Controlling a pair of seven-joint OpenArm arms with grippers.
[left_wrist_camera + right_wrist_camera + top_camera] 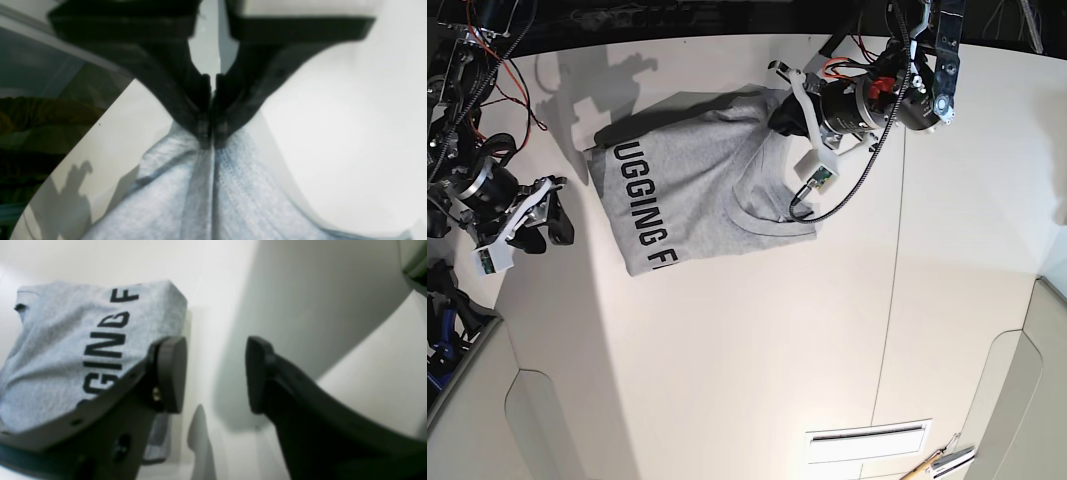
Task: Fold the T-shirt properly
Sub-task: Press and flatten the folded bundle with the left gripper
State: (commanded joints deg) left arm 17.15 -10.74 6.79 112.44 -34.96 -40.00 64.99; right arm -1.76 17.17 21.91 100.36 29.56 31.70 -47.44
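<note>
The grey T-shirt (692, 185) lies partly folded on the white table (747, 340), black block lettering facing up along its left side and the ribbed neck toward the right. My left gripper (780, 116) is at the shirt's far right edge. In the left wrist view the left gripper (211, 141) is shut on a bunched ridge of the T-shirt (186, 203). My right gripper (554, 224) stands left of the shirt, apart from it. In the right wrist view the right gripper (215, 373) is open and holds nothing, with the lettered T-shirt (60, 340) beyond its left finger.
A black cable (842, 195) loops from the left arm over the shirt's neck area. Red and black wires (487, 70) crowd the far left corner. A table seam (895, 260) runs front to back on the right. A slot (867, 440) and a pencil-like tool (937, 463) sit at the near right.
</note>
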